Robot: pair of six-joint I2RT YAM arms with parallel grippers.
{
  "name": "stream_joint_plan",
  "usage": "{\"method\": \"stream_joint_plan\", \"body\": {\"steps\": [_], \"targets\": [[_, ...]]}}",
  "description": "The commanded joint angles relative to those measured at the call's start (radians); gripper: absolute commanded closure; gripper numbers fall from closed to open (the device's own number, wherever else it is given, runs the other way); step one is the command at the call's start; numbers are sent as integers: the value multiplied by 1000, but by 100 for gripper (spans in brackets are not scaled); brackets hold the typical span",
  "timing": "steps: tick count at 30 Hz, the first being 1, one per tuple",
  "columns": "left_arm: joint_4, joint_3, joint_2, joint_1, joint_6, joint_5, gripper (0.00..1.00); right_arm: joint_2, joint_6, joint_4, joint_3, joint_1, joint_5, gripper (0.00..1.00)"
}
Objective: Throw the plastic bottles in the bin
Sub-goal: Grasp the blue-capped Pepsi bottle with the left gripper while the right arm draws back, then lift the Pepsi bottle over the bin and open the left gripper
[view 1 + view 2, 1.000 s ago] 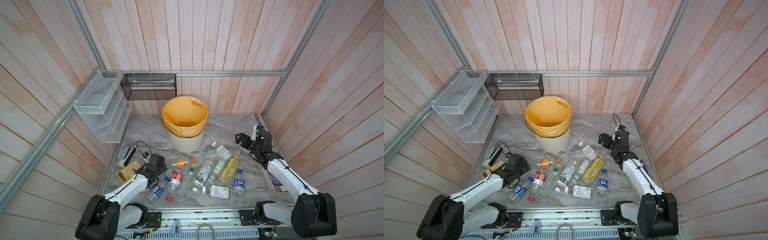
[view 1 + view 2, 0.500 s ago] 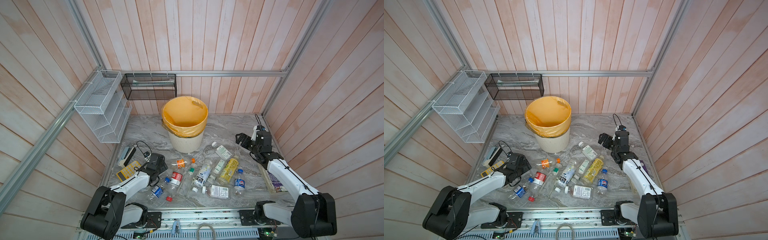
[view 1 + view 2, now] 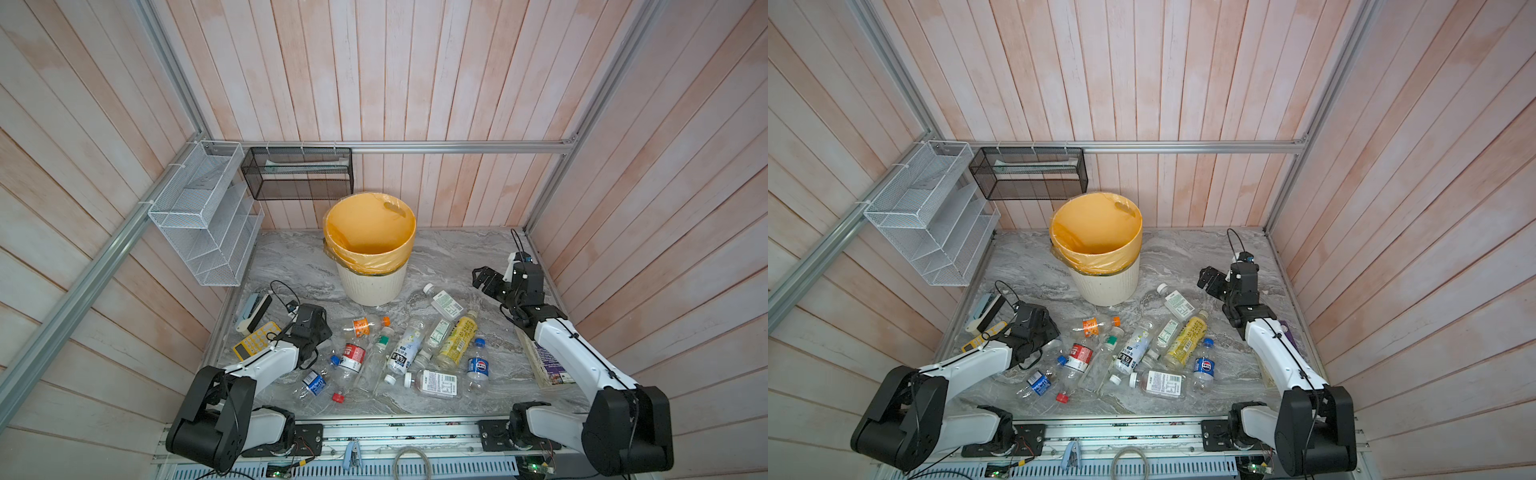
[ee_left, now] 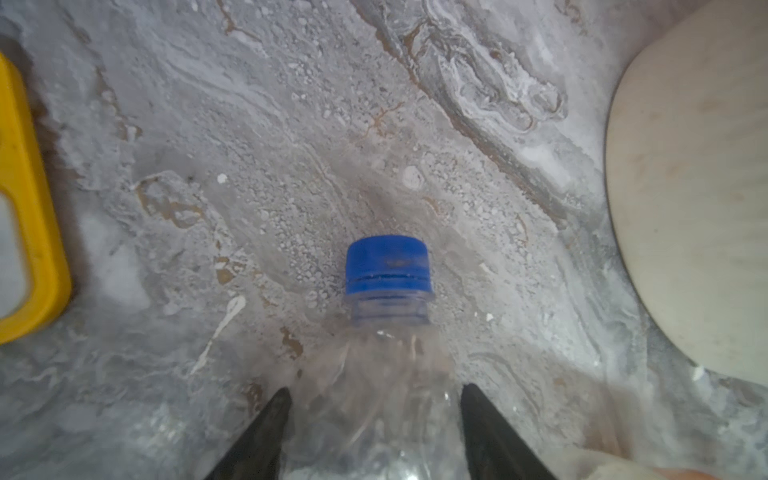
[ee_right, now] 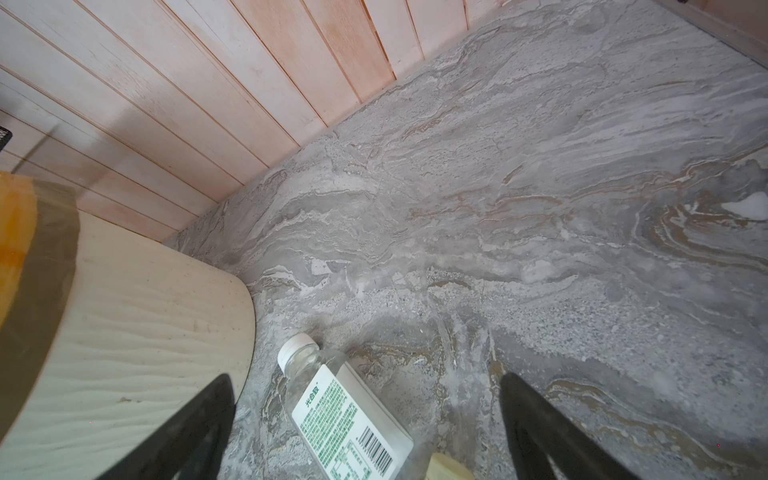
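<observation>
Left wrist view: my left pincer (image 4: 374, 395) clamps a clear blue-capped plastic bottle (image 4: 388, 332); my right pincer (image 5: 365, 377) stands wide apart.

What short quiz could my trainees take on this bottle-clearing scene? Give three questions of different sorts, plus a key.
1. True or false: the right tool is closed on a bottle.
2. Multiple choice: the clear bottle between the fingers of the left tool has which cap colour? A red; B blue; C green.
3. Short answer: what lines the bin?

Key
1. False: it is open and holds nothing.
2. B.
3. A yellow-orange bag.
</observation>
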Motion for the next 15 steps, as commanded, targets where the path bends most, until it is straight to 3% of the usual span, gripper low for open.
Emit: {"method": "stream_joint_plan", "body": {"steps": [1,8,15], "targets": [[8,-19,11,13,7,28,44,-12,8,3,-17,-5,19,1],[40,-16,-1,47,1,66,48,-15,11,-1,-18,-6,22,1],[74,-2,-99,161,9,152,51,-24,10,-8,-17,-10,43,1]]}}
